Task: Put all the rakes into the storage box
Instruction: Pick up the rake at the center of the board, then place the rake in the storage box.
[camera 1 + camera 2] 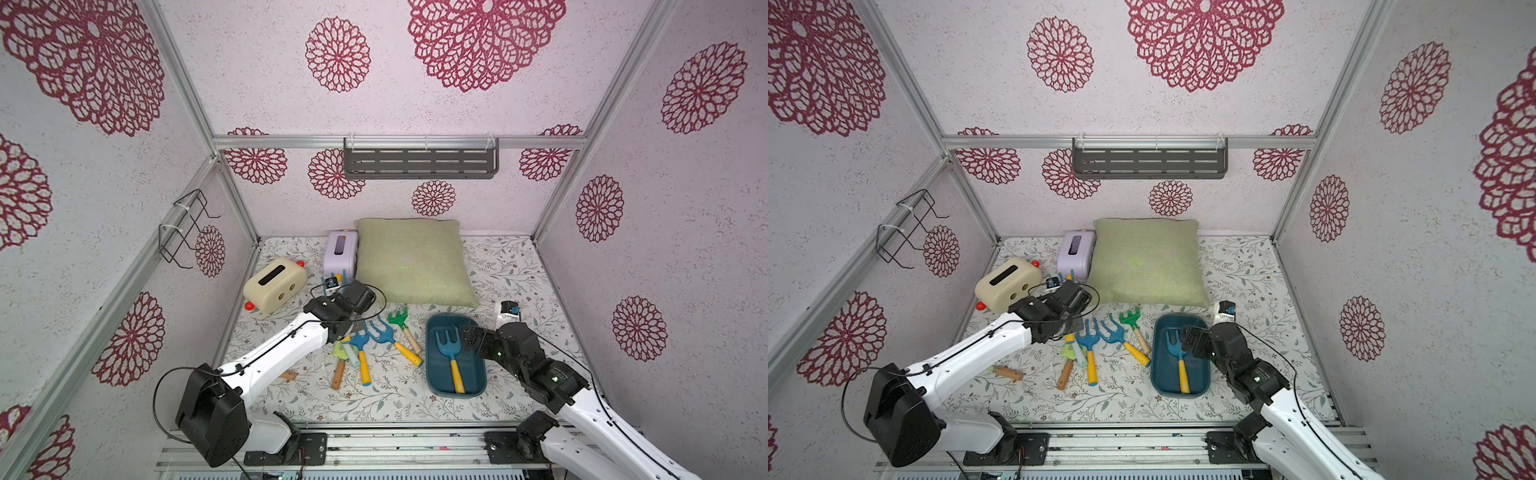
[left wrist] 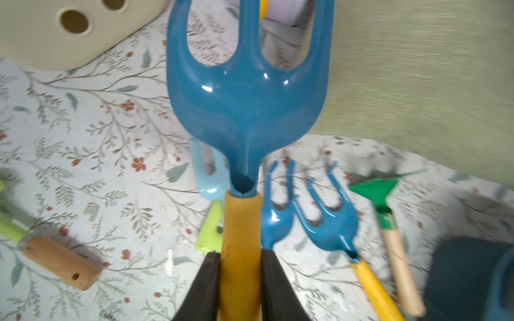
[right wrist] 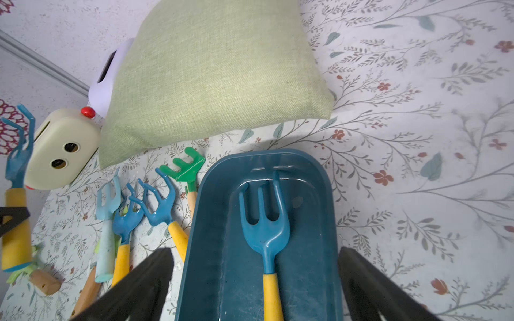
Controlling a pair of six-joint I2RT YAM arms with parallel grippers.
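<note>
My left gripper (image 2: 240, 254) is shut on the yellow handle of a blue rake (image 2: 247, 105), held off the table with its tines pointing toward the lilac box. That rake also shows in the right wrist view (image 3: 16, 166). The storage box (image 1: 473, 374), a dark teal tub, sits right of centre, with another blue rake (image 1: 449, 347) lying inside. My right gripper (image 3: 254, 250) hangs open over the tub's near end, one finger on either side of the tub in its wrist view. More rakes, two blue (image 1: 384, 332) and one green (image 1: 399, 318), lie on the table left of the tub.
A green cushion (image 1: 415, 262) lies behind the tools and tub. A cream box with round holes (image 1: 274, 284) and a lilac box (image 1: 340, 249) stand at the back left. A pale blue tool (image 1: 351, 353) and wooden-handled tools (image 1: 338, 372) lie nearby. A grey slotted shelf (image 1: 419, 160) hangs on the back wall.
</note>
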